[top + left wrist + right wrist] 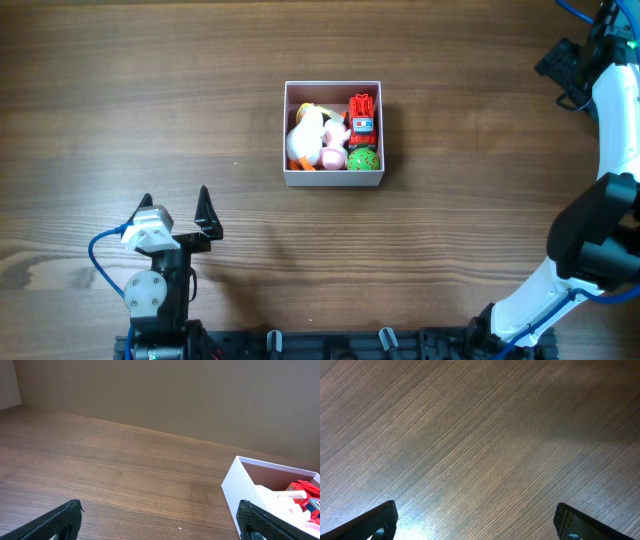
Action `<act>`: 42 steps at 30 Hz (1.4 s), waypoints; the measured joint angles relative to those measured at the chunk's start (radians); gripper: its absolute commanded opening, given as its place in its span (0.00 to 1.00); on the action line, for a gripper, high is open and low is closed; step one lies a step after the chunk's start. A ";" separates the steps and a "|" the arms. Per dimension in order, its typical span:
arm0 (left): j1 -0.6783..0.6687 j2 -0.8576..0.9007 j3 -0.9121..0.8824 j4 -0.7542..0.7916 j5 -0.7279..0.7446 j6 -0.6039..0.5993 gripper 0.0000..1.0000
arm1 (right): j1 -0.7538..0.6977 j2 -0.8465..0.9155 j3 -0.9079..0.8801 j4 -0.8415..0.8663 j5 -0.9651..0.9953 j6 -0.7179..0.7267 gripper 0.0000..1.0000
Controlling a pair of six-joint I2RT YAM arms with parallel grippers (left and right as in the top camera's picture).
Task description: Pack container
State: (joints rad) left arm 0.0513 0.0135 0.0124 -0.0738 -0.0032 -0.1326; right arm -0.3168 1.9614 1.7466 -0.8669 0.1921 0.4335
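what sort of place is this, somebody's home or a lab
Probably a robotics lab bench, not a home. Two arms stand at a wooden table, the left gripper and right gripper both open, a container of small toys sits on it, and a plain brown panel backs the table.

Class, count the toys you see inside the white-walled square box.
5: white-and-orange toy at left, pink toy in the middle, red toy truck top right, green ball bottom right, yellow toy top left. Others may lie hidden beneath.

Sits upright mid-tabletop (pixel 150 90) as a small square white-walled container (pixel 333 180), open-topped, pinkish inside, crammed with toys (pixel 308 133) including red truck (pixel 362 122), green ball (pixel 362 159).
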 measured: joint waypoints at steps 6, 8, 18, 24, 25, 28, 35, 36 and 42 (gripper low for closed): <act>0.000 0.000 0.000 0.000 0.000 0.000 1.00 | 0.003 0.000 0.000 -0.012 0.000 0.000 1.00; 0.000 0.000 0.000 0.000 0.000 0.000 1.00 | 0.008 0.000 0.000 -0.012 0.008 0.000 1.00; 0.000 0.000 0.000 0.000 0.000 0.000 1.00 | 0.104 -0.164 -0.009 0.074 0.042 -0.140 1.00; 0.000 0.000 0.000 0.000 0.000 0.000 1.00 | 0.145 -0.421 -0.008 0.155 0.044 -0.175 1.00; 0.000 0.000 0.000 0.000 0.000 0.000 1.00 | 0.145 -0.446 -0.008 0.158 0.045 -0.177 1.00; 0.000 0.000 0.000 0.000 0.000 0.000 1.00 | 0.153 -0.541 -0.008 0.162 0.045 -0.192 1.00; 0.000 0.000 0.000 0.000 0.000 0.000 1.00 | 0.158 -0.763 -0.123 0.267 -0.015 -0.431 1.00; 0.000 0.000 0.000 0.000 0.000 0.000 1.00 | 0.158 -0.793 -0.162 0.305 -0.032 -0.463 1.00; 0.000 0.000 0.000 0.000 0.000 0.000 1.00 | 0.158 -1.040 -0.543 0.591 -0.168 -0.571 1.00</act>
State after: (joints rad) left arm 0.0513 0.0135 0.0120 -0.0742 -0.0032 -0.1326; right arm -0.1593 0.9211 1.2037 -0.2756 0.0242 -0.1371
